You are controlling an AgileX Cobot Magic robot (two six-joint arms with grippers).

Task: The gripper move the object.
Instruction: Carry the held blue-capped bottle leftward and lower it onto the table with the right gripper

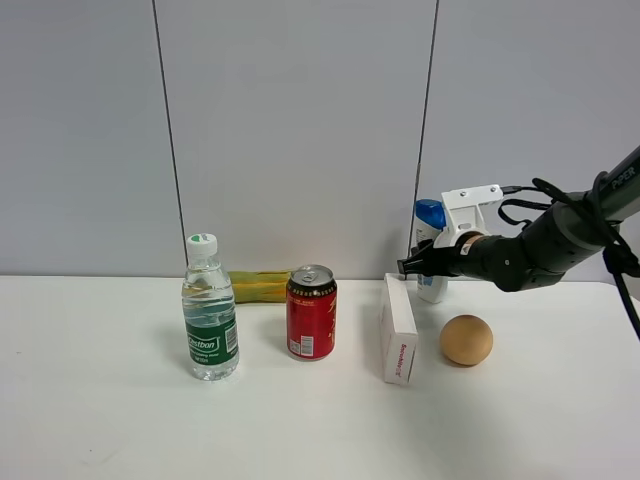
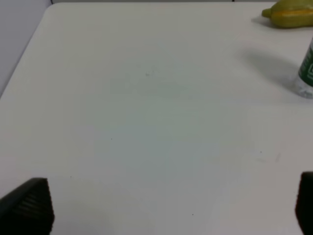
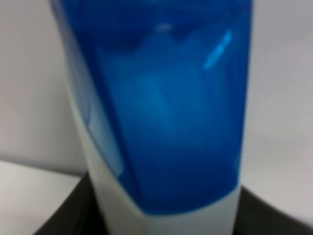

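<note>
The white shampoo bottle with a blue cap (image 1: 431,216) stands upright near the back of the table, right of centre. My right gripper (image 1: 412,266) reaches in from the right at mid-height of the bottle, and its black jaws are shut, not around the body. The right wrist view is filled by the blurred blue cap and white body (image 3: 166,122), with black jaw parts showing at the bottom corners. My left gripper (image 2: 171,210) is out of the high view. Its fingers (image 2: 29,205) stand wide apart over bare table, holding nothing.
A white box (image 1: 398,328) stands just left of and in front of the shampoo bottle, and an orange ball (image 1: 466,340) lies in front of it. A red can (image 1: 311,313), a clear water bottle (image 1: 210,310) and a yellow-green fruit (image 1: 258,286) are further left.
</note>
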